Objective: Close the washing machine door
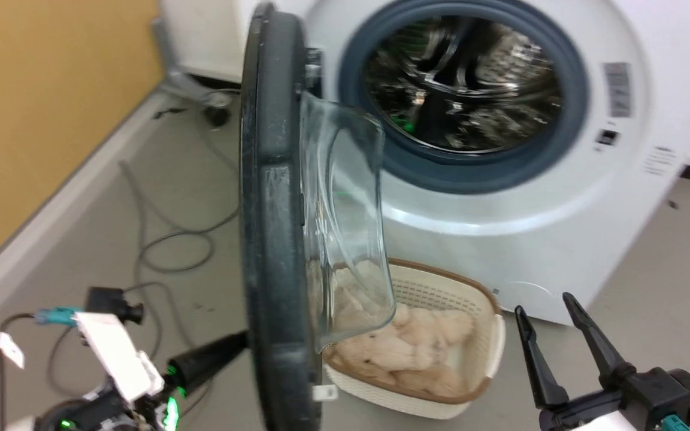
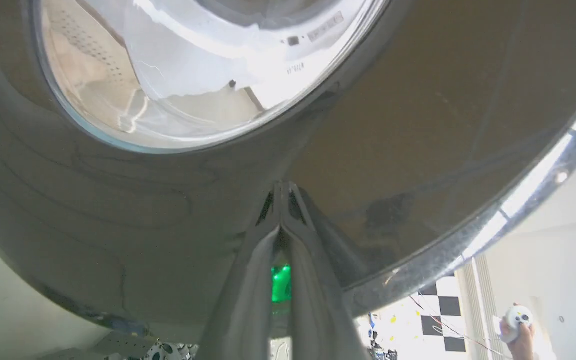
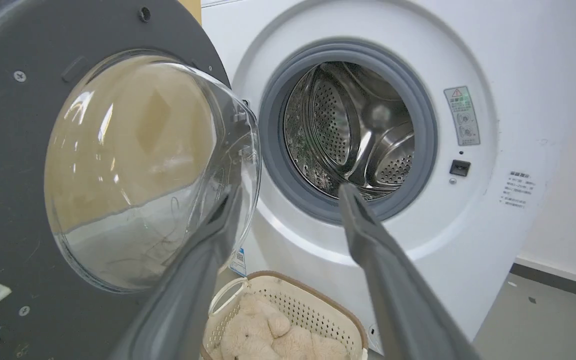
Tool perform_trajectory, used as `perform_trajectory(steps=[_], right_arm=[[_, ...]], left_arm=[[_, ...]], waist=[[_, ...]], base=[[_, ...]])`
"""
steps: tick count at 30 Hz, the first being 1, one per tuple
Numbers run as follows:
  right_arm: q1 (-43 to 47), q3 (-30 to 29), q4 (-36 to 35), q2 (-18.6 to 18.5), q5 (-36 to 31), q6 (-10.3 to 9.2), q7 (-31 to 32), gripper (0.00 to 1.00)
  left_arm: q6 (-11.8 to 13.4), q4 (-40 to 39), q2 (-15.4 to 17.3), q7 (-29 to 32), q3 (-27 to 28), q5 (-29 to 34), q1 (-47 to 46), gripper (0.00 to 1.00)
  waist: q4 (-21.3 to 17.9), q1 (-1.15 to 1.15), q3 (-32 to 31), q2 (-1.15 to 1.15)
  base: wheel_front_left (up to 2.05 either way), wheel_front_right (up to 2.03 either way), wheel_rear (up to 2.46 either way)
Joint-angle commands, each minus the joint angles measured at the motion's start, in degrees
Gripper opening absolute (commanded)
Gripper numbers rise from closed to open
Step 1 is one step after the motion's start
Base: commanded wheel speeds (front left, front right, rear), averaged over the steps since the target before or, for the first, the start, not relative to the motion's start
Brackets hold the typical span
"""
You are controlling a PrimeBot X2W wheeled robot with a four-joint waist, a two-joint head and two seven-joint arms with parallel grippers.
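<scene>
The left gripper (image 2: pixel 282 192), fingers pressed together, meets the outer face of the washing machine door (image 1: pixel 270 239) (open, edge-on in the head view) before the washing machine (image 1: pixel 566 233), while the right gripper (image 1: pixel 542 305) hovers, fingers apart.

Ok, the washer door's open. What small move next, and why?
Probably press the shut left gripper forward, swinging the round black-rimmed glass door towards the steel drum of the white washing machine. Its fingertips meet the door's outer face, and the door stands wide open.
</scene>
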Motion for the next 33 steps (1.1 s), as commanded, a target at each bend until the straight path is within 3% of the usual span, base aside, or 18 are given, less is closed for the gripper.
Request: perform_trajectory(steps=[1, 7, 15, 24, 33], right_arm=[[0.58, -0.27, -0.05, 0.2, 0.23, 0.05, -0.26, 1.0], [-0.07, -0.58, -0.53, 0.21, -0.22, 0.05, -0.26, 1.0], [-1.8, -1.01, -1.0, 0.05, -0.01, 0.05, -0.26, 1.0], [-3.49, -1.56, -1.01, -0.05, 0.85, 0.05, -0.26, 1.0], [-4.29, -1.63, -0.96, 0.05, 1.29, 0.05, -0.26, 1.0]], left_arm=[[-0.1, -0.44, -0.59, -0.48, -0.88, -0.88, 1.12, 0.0], [-2.2, 0.67, -1.31, -4.37, -5.34, -1.78, 2.99, 0.0], [-6.59, 3.33, -1.45, -15.1, -13.75, -6.48, 2.29, 0.0], [-9.61, 8.31, -1.46, -34.02, -22.12, -8.4, -4.55, 0.0], [-10.31, 16.74, -1.46, -54.0, -27.85, -8.74, -15.55, 0.0]], waist=[[-3.24, 0.0, 0.39, 0.0], [-10.14, 0.0, 2.41, 0.0], [-19.6, 0.0, 6.22, 0.0], [-27.78, 0.0, 9.91, 0.0], [-32.52, 0.0, 11.83, 0.0]], base=[[0.0, 0.0, 0.0], [0.0, 0.0, 0.0], [0.0, 0.0, 0.0], [0.0, 0.0, 0.0], [0.0, 0.0, 0.0]])
